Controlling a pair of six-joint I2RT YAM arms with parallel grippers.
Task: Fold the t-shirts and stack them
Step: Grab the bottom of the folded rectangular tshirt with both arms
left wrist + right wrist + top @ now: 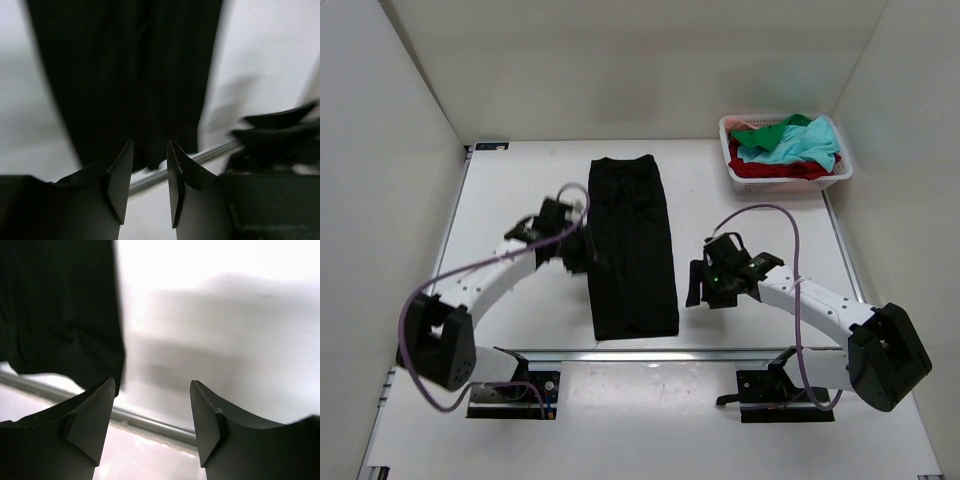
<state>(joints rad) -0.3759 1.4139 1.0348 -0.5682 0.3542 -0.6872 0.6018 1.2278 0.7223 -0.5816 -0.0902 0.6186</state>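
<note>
Black t-shirt (pixel 633 250), folded to a long strip, stretched up mid-frame on the white worktop (pixel 520 180). Left jaws at its left edge, parted narrowly, gripped nothing. Right jaws spread wide and empty, just right of its lower half. Other t-shirts (pixel 785 155) heaped in the basket (pixel 790 184), upper right.

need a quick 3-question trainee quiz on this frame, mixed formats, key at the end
1. True or false: the black t-shirt lies inside the basket.
2. The right gripper is: A shut on the shirt; B open and empty; C out of view.
3. Fill in: the pile of shirts in the basket shows red, teal and ___.
Key: 1 false, it lies folded into a long strip on the table; 2 B; 3 green.
</note>
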